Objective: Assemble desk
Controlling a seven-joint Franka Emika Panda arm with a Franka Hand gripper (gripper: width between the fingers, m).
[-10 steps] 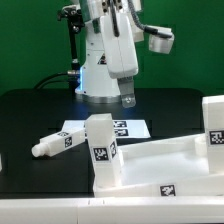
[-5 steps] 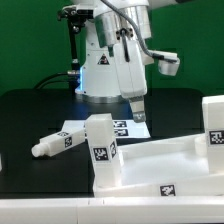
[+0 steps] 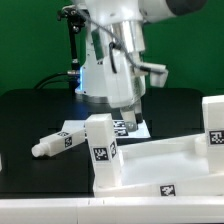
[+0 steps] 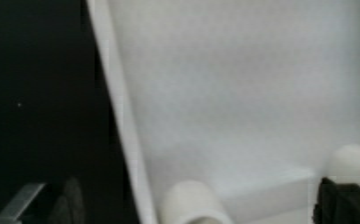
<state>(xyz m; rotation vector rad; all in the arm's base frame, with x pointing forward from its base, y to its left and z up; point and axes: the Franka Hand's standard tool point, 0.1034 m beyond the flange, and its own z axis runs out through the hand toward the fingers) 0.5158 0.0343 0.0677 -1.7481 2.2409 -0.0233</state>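
Observation:
The desk's white rimmed tabletop lies at the front right of the exterior view. One blocky leg stands upright on its near-left corner and another leg at its right end. A third tagged leg lies loose on the black table to the left. My gripper hangs open just behind the near-left leg, low over the tabletop's far edge. In the wrist view my gripper has its dark fingers far apart over a broad white surface, with a rounded white part below them, untouched.
The marker board lies flat on the black table behind the tabletop, partly hidden by my gripper. The robot's white base stands at the back centre, with dark cables to its left.
My arm has come down and forward, bringing the gripper from above the marker board to just behind the near-left leg. The jaws have stayed wide apart. No desk part has moved.

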